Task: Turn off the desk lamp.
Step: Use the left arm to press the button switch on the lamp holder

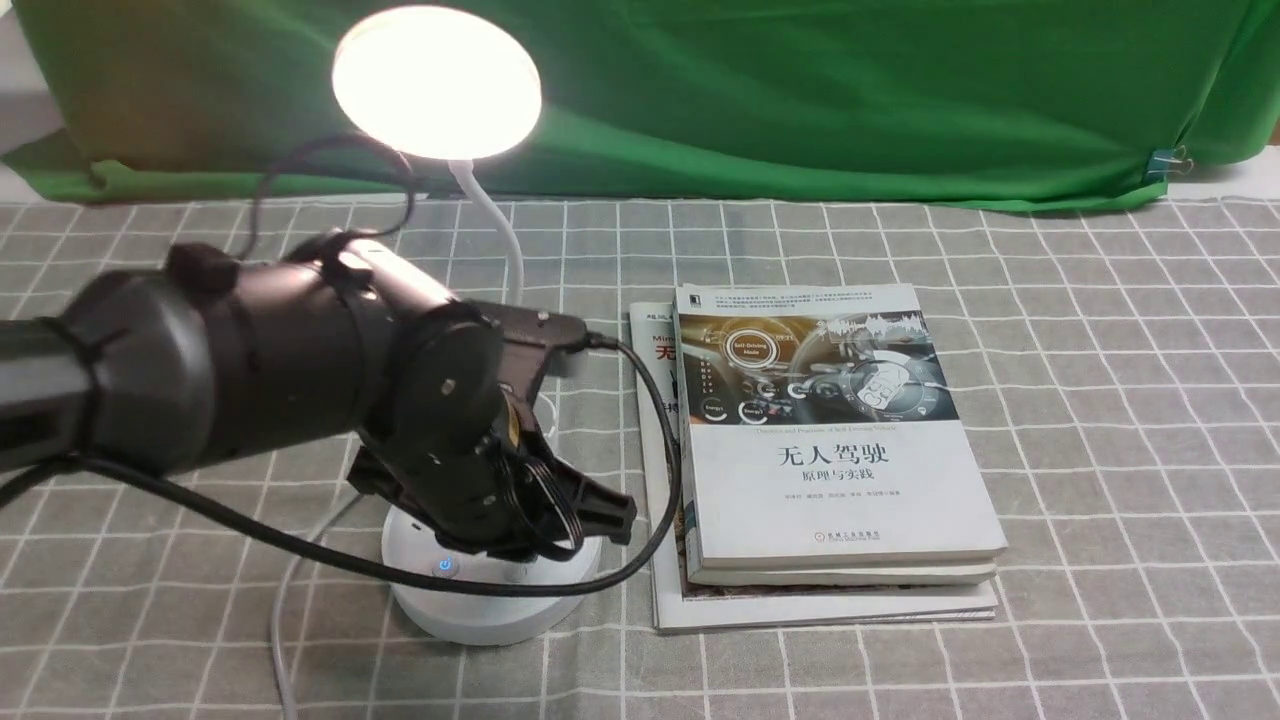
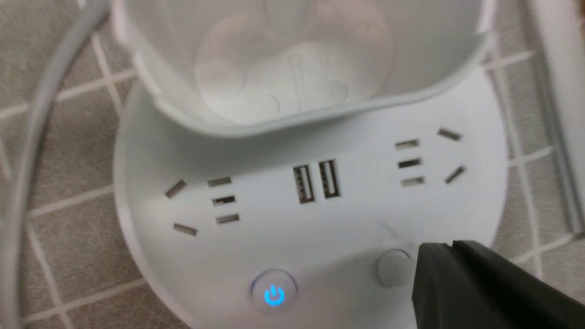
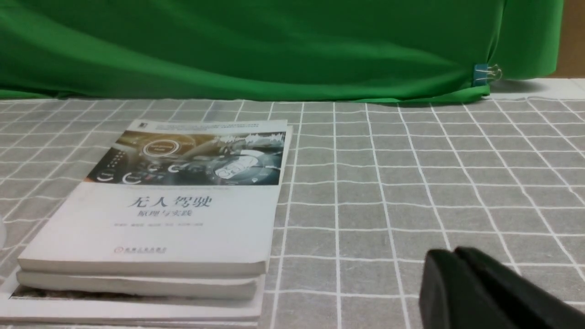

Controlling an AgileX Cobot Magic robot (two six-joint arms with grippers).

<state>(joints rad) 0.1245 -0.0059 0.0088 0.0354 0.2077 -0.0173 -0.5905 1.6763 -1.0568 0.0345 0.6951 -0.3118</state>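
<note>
Apparently the button-pressing step is in hand: the lamp (image 1: 437, 82) glows at upper left, and the left gripper (image 2: 451, 246), tips closed together, likely needs lining up over the plain button (image 2: 394, 268) before pushing down.

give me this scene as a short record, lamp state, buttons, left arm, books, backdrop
lamp: desk lamp, disc head lit bright white
base: round, white, on a checked cloth
power button: glowing blue
second button: plain, unlit
left tool: over the base, near the second button; contact cannot be told
books: stack right of the lamp base, top one with a car dashboard on its cover
backdrop: green cloth with a binder clip
task status: lamp not yet off
</note>
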